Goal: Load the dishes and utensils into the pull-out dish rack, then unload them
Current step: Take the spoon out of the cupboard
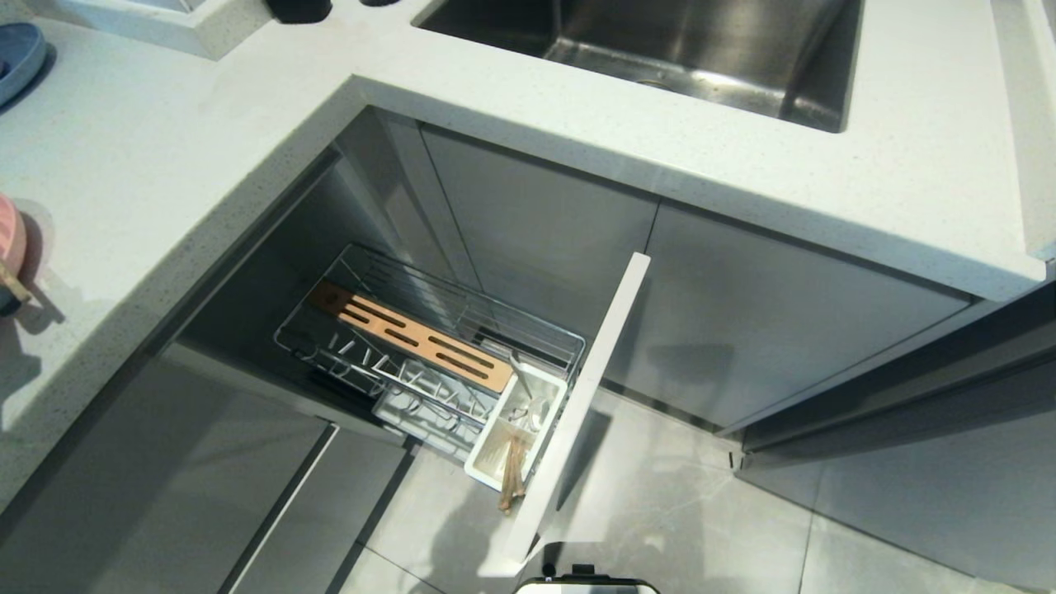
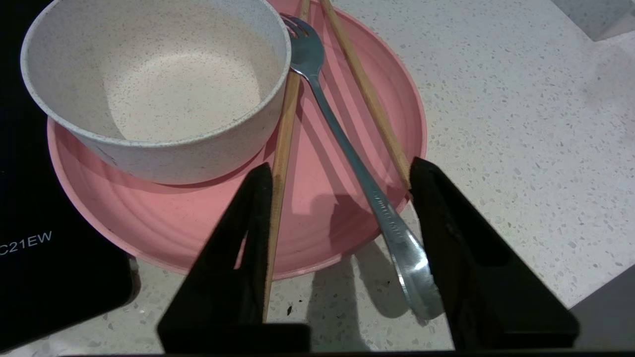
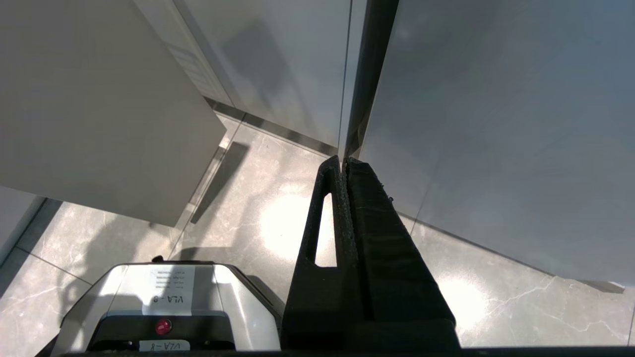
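Two black fingers (image 2: pixel 248 238) of your left gripper (image 2: pixel 342 171) stand apart over the near edge of the pink plate (image 2: pixel 198 218), clamped on nothing. Between them lie the metal fork (image 2: pixel 357 168) and one chopstick (image 2: pixel 282 163); the second chopstick (image 2: pixel 367 94) runs out to the finger at four o'clock. Your cream bowl (image 2: pixel 158 84) sits on the plate at ten o'clock, the lot resting on the speckled counter (image 2: pixel 521 124). Down in the head view, your dish rack (image 1: pixel 429 346) is pulled out under the counter, wooden strip (image 1: pixel 412 337) across it, white cup (image 1: pixel 516 433) at five o'clock holding more chopsticks (image 1: pixel 511 478). Your right gripper (image 3: pixel 342 161) hangs over the floor tiles (image 3: pixel 258 218), jaws pressed together.
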### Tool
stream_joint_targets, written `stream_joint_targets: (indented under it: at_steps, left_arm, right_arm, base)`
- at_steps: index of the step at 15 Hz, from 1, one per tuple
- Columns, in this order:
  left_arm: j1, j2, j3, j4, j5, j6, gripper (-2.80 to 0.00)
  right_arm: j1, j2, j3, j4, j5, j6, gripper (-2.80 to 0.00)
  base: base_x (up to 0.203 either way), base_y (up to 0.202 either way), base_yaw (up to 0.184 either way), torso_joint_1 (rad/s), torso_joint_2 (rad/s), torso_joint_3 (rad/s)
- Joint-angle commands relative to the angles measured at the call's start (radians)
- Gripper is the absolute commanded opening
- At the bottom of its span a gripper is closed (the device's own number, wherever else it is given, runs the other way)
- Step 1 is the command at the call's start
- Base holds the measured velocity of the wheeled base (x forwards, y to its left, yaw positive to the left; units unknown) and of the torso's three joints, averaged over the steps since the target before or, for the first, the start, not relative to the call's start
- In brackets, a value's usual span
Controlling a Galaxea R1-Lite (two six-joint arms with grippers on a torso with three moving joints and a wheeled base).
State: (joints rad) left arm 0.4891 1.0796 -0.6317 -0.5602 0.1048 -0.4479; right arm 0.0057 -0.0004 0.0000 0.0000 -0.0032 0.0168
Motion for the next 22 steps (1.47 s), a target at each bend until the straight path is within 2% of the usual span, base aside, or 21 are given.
stream_joint_targets:
  at_steps: [1, 4, 5, 8, 11, 14, 16, 17, 19, 22]
  left_arm:
    - [0.000, -0.004, -0.003, -0.004, 0.001, -0.003, 0.00]
    - [-0.003, -0.014, -0.038, -0.004, 0.001, 0.002, 0.00]
    - [-0.008, -0.019, -0.050, -0.004, 0.002, 0.007, -2.80]
    - [-0.022, -0.038, -0.111, -0.004, 0.003, 0.033, -2.80]
    - [-0.052, -0.038, -0.241, 0.004, 0.006, 0.063, -2.80]
    - [-0.107, -0.003, -0.488, 0.101, 0.034, 0.067, -2.80]
    - [-0.176, 0.069, -0.710, 0.215, 0.097, 0.050, -2.80]
    - [-0.244, 0.119, -0.825, 0.287, 0.144, 0.029, -2.80]
    - [-0.447, 0.209, -0.976, 0.443, 0.238, -0.037, -2.80]
    - [-0.753, 0.294, -1.061, 0.610, 0.342, -0.153, -2.80]
  right_arm:
    - [0.000, 0.000, 0.002, 0.000, 0.000, 0.000, -2.80]
    - [0.000, 0.000, 0.002, 0.000, 0.000, 0.000, -2.80]
    - [0.000, 0.000, 0.002, 0.000, 0.000, 0.000, -2.80]
    - [0.000, 0.000, 0.002, 0.000, 0.000, 0.000, -2.80]
    - [0.000, 0.000, 0.002, 0.000, 0.000, 0.000, -2.80]
    - [0.000, 0.000, 0.002, 0.000, 0.000, 0.000, -2.80]
    - [0.000, 0.000, 0.002, 0.000, 0.000, 0.000, -2.80]
    - [0.000, 0.000, 0.002, 0.000, 0.000, 0.000, -2.80]
    - [0.000, 0.000, 0.002, 0.000, 0.000, 0.000, -2.80]
    - [0.000, 0.000, 0.002, 0.000, 0.000, 0.000, -2.80]
  base:
    - [0.000, 0.000, 0.000, 0.000, 0.00, 0.000]
    - [0.000, 0.000, 0.000, 0.000, 0.00, 0.000]
    - [0.000, 0.000, 0.000, 0.000, 0.00, 0.000]
    - [0.000, 0.000, 0.000, 0.000, 0.00, 0.000]
    - [0.000, 0.000, 0.000, 0.000, 0.00, 0.000]
    - [0.000, 0.000, 0.000, 0.000, 0.00, 0.000]
    - [0.000, 0.000, 0.000, 0.000, 0.00, 0.000]
    - [0.000, 0.000, 0.000, 0.000, 0.00, 0.000]
    - [0.000, 0.000, 0.000, 0.000, 0.00, 0.000]
    - [0.000, 0.000, 0.000, 0.000, 0.00, 0.000]
